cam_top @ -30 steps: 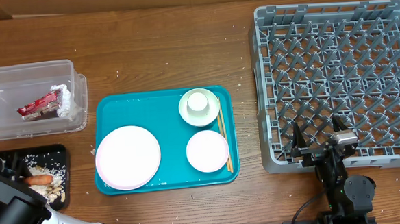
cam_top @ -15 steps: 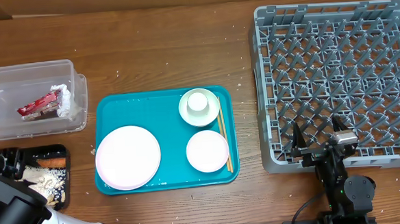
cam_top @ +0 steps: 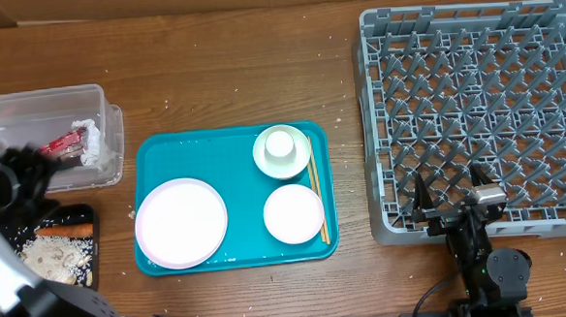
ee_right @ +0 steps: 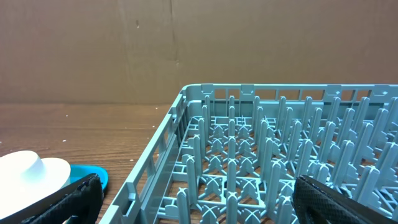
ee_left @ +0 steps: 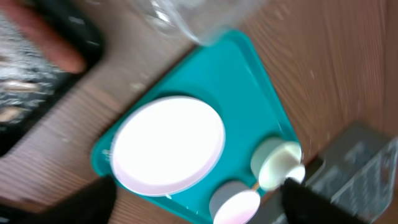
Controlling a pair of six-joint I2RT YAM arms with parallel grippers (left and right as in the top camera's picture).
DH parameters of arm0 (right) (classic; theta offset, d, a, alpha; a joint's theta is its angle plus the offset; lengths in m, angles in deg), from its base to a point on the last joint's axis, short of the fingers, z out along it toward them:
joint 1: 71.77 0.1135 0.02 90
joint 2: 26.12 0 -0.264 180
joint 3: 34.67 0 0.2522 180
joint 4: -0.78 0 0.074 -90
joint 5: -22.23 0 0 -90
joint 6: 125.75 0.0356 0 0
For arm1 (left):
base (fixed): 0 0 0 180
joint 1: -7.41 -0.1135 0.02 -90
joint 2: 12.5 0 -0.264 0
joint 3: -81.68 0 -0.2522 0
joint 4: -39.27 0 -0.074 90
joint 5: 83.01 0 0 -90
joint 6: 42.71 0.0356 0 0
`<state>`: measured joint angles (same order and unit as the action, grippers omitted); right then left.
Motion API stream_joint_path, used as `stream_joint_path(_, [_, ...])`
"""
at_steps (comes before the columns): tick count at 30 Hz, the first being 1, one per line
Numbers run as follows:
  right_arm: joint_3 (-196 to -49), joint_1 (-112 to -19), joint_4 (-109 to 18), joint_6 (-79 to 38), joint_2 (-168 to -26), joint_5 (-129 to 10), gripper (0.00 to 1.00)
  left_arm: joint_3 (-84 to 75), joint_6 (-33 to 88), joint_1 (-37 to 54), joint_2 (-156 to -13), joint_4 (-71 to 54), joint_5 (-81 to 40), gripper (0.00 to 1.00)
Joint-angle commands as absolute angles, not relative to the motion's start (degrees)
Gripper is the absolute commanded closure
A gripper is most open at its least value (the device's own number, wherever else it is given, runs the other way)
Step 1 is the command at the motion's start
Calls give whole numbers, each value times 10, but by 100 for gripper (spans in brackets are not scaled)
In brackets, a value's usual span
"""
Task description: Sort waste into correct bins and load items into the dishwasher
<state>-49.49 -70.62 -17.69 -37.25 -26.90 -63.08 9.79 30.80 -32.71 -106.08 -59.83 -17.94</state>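
The carrot (cam_top: 69, 230) and white rice (cam_top: 42, 255) lie in the black tray (cam_top: 87, 271). In the clear tub (cam_top: 28, 104) rest the red wrapper (cam_top: 57, 146) and foil ball (cam_top: 91, 139). Blurred with motion, my left gripper (cam_top: 12, 175) hovers between the two bins, open and empty; in its wrist view the left gripper (ee_left: 198, 190) looks down on the plate (ee_left: 168, 143). On the teal tray sit the plate (cam_top: 181, 222), a bowl (cam_top: 294, 213) and a cup in a bowl (cam_top: 281, 147). My right gripper (cam_top: 453, 200) stands open at the dish rack's (cam_top: 479, 109) front wall.
Wooden chopsticks (cam_top: 316, 200) lie along the right side of the teal tray (cam_top: 234, 146). In the right wrist view the rack's pegs (ee_right: 267, 162) fill the frame, with the right gripper (ee_right: 202, 199) open before them. Rice crumbs dot the wooden table.
My left gripper has opened and let go of the carrot, which now lies in the black tray. The left arm has risen and swung back toward the clear tub. The right arm is still.
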Motion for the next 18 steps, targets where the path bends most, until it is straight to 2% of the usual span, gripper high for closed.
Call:
stream_joint_path(1, [-489, -709, -174, -371, -263, -628, 0, 104, 365, -233, -1050, -611, -196, 0])
stream_joint_path(5, [-489, -709, -166, -371, -263, -614, 0, 89, 396, -118, -1053, -610, -175, 0])
stream_joint_path(7, [-489, -709, -146, -370, -263, -555, 0, 80, 395, -69, -1056, -601, -151, 0])
stream_joint_path(14, [-489, -708, -67, -368, -263, -113, 0, 65, 395, 60, -1079, -569, -110, 0])
stream_joint_path(16, [-489, -708, -20, -306, -263, 0, 0, 65, 396, 81, -1084, -564, -109, 0])
stream_joint_path(18, [-489, -708, 25, -151, -263, 59, 0, 65, 396, 97, -1086, -558, -105, 0])
